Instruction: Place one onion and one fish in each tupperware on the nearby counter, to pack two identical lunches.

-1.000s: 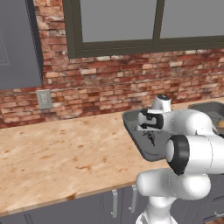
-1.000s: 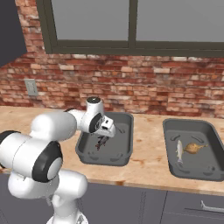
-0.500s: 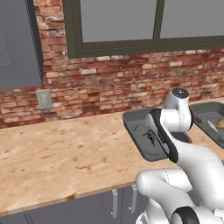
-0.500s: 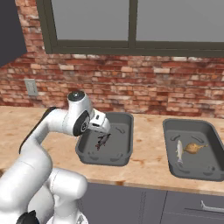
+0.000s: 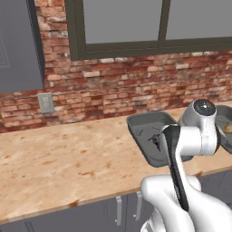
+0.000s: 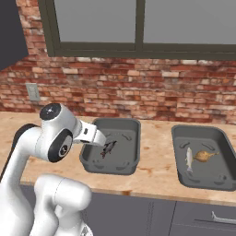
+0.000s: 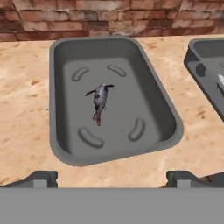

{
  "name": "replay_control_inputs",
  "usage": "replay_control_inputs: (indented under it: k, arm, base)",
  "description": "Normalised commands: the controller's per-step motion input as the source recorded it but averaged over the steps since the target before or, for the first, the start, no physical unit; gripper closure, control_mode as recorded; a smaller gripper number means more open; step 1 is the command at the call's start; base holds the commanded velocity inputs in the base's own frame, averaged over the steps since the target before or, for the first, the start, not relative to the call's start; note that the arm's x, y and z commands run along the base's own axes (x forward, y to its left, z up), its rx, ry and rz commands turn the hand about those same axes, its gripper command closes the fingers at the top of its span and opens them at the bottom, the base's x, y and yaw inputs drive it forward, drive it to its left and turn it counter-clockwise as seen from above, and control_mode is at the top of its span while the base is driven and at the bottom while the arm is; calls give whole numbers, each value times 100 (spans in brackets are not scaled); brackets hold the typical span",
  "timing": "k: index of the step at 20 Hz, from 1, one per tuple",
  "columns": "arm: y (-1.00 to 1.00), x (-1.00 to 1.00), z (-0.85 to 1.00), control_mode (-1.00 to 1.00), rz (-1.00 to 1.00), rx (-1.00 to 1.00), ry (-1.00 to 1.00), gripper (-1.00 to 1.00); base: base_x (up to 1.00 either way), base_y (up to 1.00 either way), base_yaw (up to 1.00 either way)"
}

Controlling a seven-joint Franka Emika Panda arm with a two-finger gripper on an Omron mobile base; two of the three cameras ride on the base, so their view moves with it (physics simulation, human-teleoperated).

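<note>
**Lunch packing: one box done, the other still short an onion**

Quick status from my end. In the right base view the tupperware (image 6: 201, 158) at the right of the frame has both a fish (image 6: 189, 159) and an onion (image 6: 205, 156) lying in it side by side, so I'd call that lunch packed. The other tupperware (image 6: 112, 145), centre of the same frame, has only a small dark fish (image 6: 109, 148) on its floor and no onion that I can see. So by my reckoning one onion is left to fetch and drop in there, and then we're done

Both boxes sit on the bench (image 6: 156, 166) well apart from each other, in front of the brick wall (image 6: 138, 90)

The gripper (image 7: 112, 177) hangs above the near rim of the half-filled box in the hand view, with that fish a little left of centre in the frame. The two fingers (image 7: 41, 178) sit far apart at the bottom corners with nothing between them, so wide and empty

Hard bits: I can't spot a spare onion on the stretch of bench these cameras cover. In the left base view my own arm covers the right part of the near box and the far one is cut off at the right edge. In the hand view the packed box is clipped at the upper right
</note>
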Motion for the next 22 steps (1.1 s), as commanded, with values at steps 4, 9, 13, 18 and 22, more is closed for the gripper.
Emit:
replay_control_inputs:
  k: [4, 9, 13, 18, 22]
  arm:
    - [0, -25, 3, 100, 0, -2, 0, -100]
    - [0, 0, 0, 100, 0, 0, 0, -100]
    - [0, 0, 0, 100, 0, 0, 0, -100]
    - [0, 0, 0, 100, 0, 0, 0, -100]
    - [0, 0, 0, 100, 0, 0, 0, -100]
  base:
    - [-75, 0, 0]
    - [-100, -9, 0]
    - [-74, -82, -8]
    - [-43, -100, -11]
    - [-18, -100, -18]
